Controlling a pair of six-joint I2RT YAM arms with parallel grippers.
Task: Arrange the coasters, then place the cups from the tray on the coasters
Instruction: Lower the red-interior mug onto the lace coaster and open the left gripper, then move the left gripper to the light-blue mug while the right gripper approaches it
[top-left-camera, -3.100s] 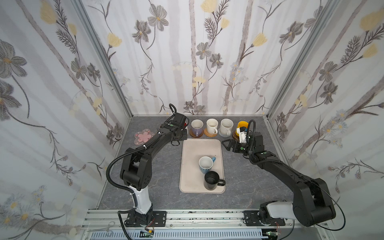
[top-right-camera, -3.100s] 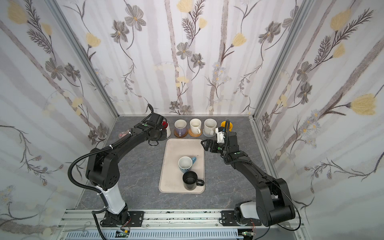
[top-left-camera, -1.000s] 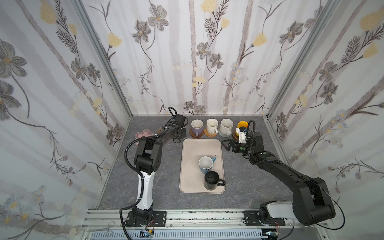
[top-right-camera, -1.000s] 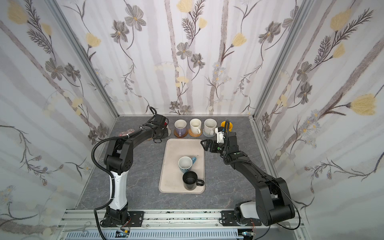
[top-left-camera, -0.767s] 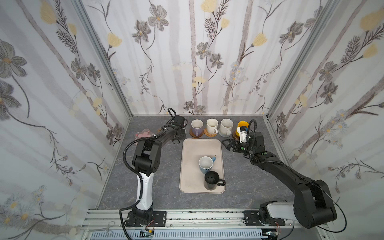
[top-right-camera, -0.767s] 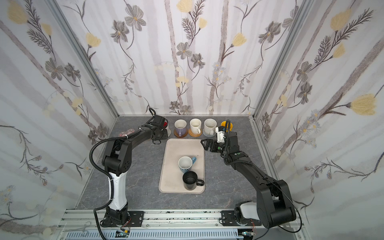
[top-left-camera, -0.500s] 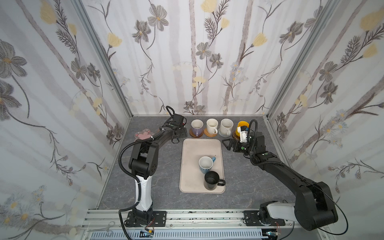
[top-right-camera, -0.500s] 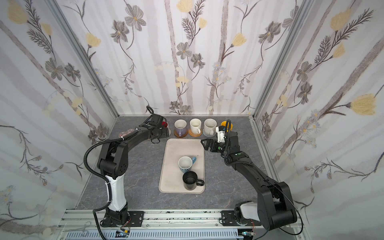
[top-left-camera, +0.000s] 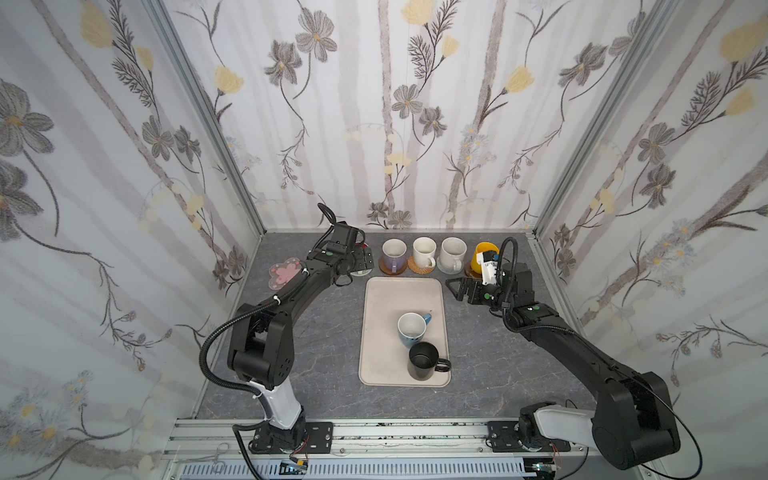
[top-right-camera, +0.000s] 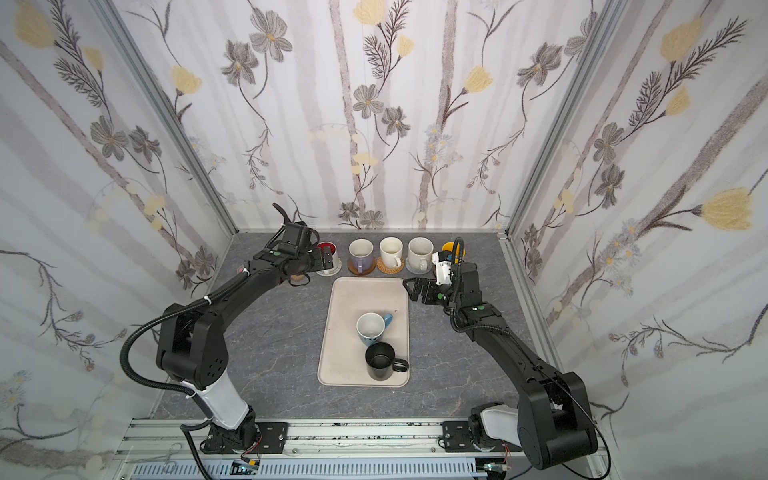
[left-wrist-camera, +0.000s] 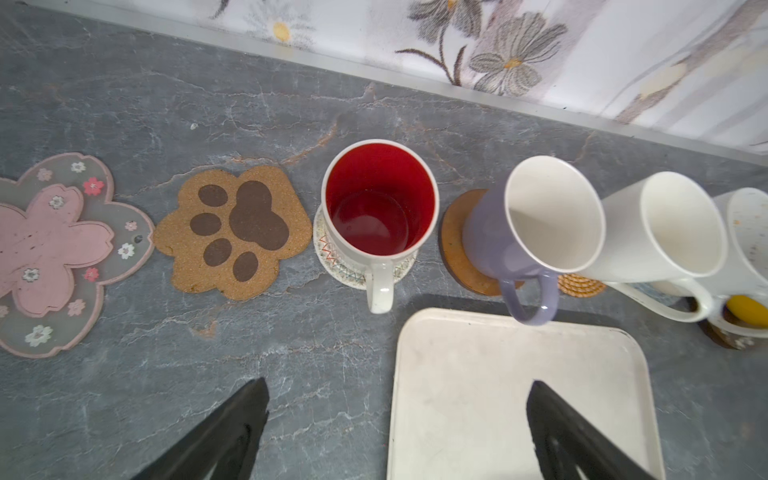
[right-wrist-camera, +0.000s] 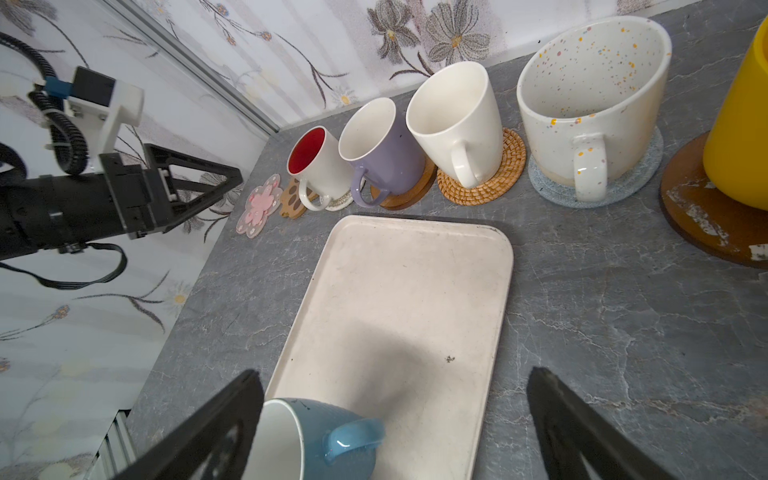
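Note:
The beige tray (top-left-camera: 390, 299) holds the light blue cup (top-left-camera: 411, 328) and the black cup (top-left-camera: 424, 361). Along the back wall stand the red-inside white cup (left-wrist-camera: 378, 199) on the whitish crocheted coaster (left-wrist-camera: 332, 259), the lavender cup (top-left-camera: 394, 253), the cream cup (top-left-camera: 424, 251), the speckled cup (top-left-camera: 453, 253) and the yellow cup (top-left-camera: 484, 253), each on a coaster. The brown paw coaster (left-wrist-camera: 237, 230) and the pink flower coaster (top-left-camera: 284, 272) lie bare. My left gripper (left-wrist-camera: 395, 390) hangs open above the red-inside cup's handle side, touching nothing. My right gripper (top-left-camera: 455, 286) is open and empty over the tray's far right corner.
The back wall's metal strip (left-wrist-camera: 415, 81) runs close behind the row of cups. The side wall (top-left-camera: 232, 232) stands just left of the flower coaster. Grey tabletop (top-left-camera: 324, 353) lies between the tray and my left arm's base.
My left gripper has opened and let go of the red-inside cup, which now stands on the crocheted coaster. The right arm has moved only a little.

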